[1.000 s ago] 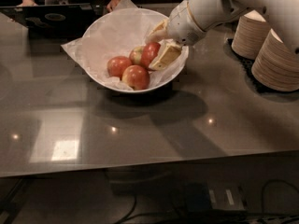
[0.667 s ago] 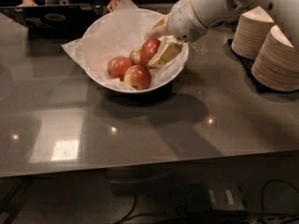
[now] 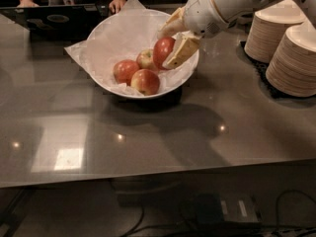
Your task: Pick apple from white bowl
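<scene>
The white bowl (image 3: 111,86), lined with crinkled white paper, sits on the dark table at the back centre. My gripper (image 3: 170,41) reaches into its right side from the upper right and is shut on the deep red apple (image 3: 162,50), held slightly above the other fruit. One beige finger (image 3: 180,52) lies on the apple's right, the other (image 3: 171,25) above it. Three more apples stay in the bowl: a yellow-green sided one (image 3: 145,59) and two orange-red ones (image 3: 125,70) (image 3: 145,81).
Two stacks of beige paper plates (image 3: 291,58) stand at the right on a dark mat. A dark laptop (image 3: 54,18) lies at the back left, with a person's hands (image 3: 117,4) behind it. The table's front edge (image 3: 158,174) runs across the lower part.
My gripper has risen a little with the red apple between its fingers, lifting it off the other apples. The bowl and the other apples have not moved.
</scene>
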{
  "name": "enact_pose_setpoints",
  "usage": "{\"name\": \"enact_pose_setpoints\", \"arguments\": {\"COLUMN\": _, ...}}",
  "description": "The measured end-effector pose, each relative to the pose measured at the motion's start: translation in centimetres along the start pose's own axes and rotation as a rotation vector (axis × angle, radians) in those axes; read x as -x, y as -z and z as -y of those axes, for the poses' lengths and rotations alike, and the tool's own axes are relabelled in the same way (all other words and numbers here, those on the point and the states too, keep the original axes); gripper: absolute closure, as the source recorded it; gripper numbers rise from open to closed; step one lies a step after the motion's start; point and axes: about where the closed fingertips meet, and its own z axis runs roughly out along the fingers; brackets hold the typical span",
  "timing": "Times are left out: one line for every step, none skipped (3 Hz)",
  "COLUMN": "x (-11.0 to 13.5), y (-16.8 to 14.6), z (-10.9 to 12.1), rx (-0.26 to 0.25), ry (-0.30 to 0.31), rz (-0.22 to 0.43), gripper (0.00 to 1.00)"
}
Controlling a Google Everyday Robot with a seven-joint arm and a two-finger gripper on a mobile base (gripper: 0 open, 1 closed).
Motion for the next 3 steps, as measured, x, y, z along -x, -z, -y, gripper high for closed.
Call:
{"name": "enact_pose_setpoints", "arguments": {"x": 1.3, "y": 1.7, "z": 0.5, "rx": -0.017, "ry": 0.043, "rz": 0.002, "gripper": 1.0}}
{"name": "enact_pose_setpoints", "arguments": {"x": 2.3, "y": 2.7, "z": 0.8, "rx": -0.026, "ry": 0.081, "rz": 0.014, "gripper": 1.0}}
{"name": "enact_pose_setpoints", "arguments": {"x": 2.3, "y": 2.7, "z": 0.8, "rx": -0.026, "ry": 0.081, "rz": 0.014, "gripper": 1.0}}
